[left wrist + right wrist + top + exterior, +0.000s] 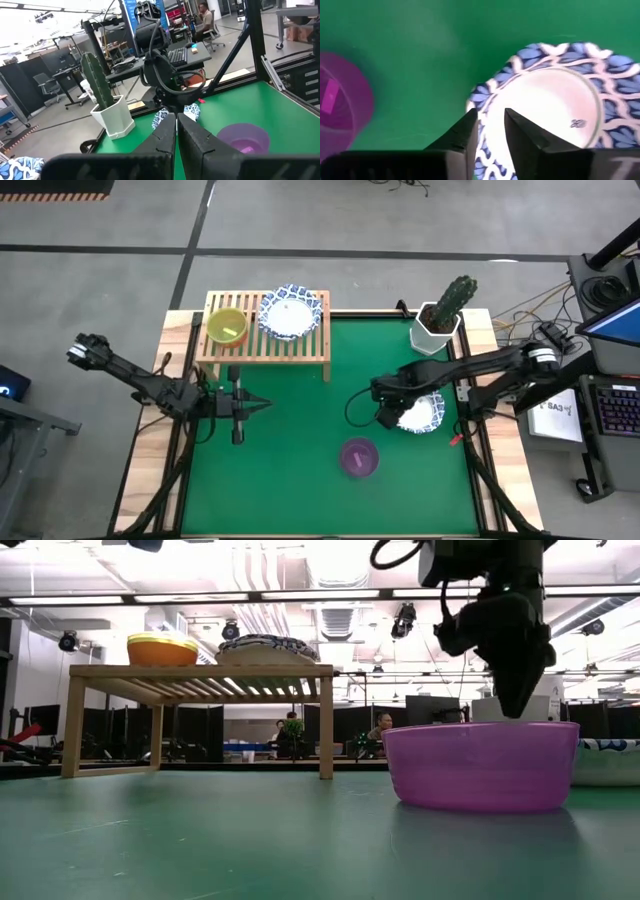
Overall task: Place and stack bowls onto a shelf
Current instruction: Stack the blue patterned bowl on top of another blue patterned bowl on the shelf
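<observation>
The purple bowl (482,766) fills the foreground of the low view, standing upright on the green table (200,840). Behind its far rim the right gripper (520,690) points straight down, and a blue-patterned bowl (605,762) peeks out beside the purple one. Farther back stands the wooden shelf (200,675), carrying a yellow-green bowl (162,648) and another patterned bowl (268,648) side by side on its slats.

In the right wrist view the two dark fingers (467,132) sit a narrow gap apart, hovering above the near rim of the white bowl with the blue rim (550,100). They look about to pinch but are not yet clamped on it. Most of the bowl lies ahead of the fingertips, and the purple bowl (340,105) lies off to one side, clear of them.

In the high view the right arm reaches inward from the table's right edge, its gripper (392,412) over the patterned bowl (425,415), so this arm is plainly the nearer one. The shelf (264,345) lies well away across the table, and a cactus pot (437,328) stands just beyond the arm.

In the left wrist view the left gripper (176,132) waits with its fingers pressed together, aimed across the table toward the right arm, in front of the shelf.
</observation>
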Motion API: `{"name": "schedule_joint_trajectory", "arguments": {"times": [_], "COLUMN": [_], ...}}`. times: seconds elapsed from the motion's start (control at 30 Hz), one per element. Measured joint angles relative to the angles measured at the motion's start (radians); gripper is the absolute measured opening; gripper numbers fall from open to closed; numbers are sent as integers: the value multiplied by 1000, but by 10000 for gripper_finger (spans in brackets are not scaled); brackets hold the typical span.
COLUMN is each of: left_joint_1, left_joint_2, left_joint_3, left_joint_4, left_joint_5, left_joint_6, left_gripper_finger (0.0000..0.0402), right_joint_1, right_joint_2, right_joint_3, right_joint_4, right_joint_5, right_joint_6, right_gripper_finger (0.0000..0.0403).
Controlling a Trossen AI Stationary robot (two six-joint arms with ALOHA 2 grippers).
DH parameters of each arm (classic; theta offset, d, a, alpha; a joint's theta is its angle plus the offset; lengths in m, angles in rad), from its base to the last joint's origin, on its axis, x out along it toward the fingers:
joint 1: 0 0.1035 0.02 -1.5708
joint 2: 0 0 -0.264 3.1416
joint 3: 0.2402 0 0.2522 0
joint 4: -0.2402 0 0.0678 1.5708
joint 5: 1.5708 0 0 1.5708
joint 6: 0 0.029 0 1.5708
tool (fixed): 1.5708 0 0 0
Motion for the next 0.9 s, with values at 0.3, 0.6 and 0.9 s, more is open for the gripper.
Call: {"name": "schedule_joint_trajectory", "arguments": {"times": [0.3,0.6,0.9], "left_joint_1": [0,0,0], "left_joint_2": [-3,-2,-2], "left_joint_3": [-1,-1,-1], "left_joint_4": [0,-1,-1], "left_joint_5": [-1,-3,-12], "left_joint_6": [15,11,7], "left_gripper_finger": [0,0,0], "right_joint_1": [30,29,29], "right_joint_2": [99,233,254], "right_joint_3": [39,38,41], "right_joint_4": [5,8,9], "right_joint_5": [15,21,-30], "right_joint_6": [111,104,72], "right_gripper_finger": [174,179,77]}}
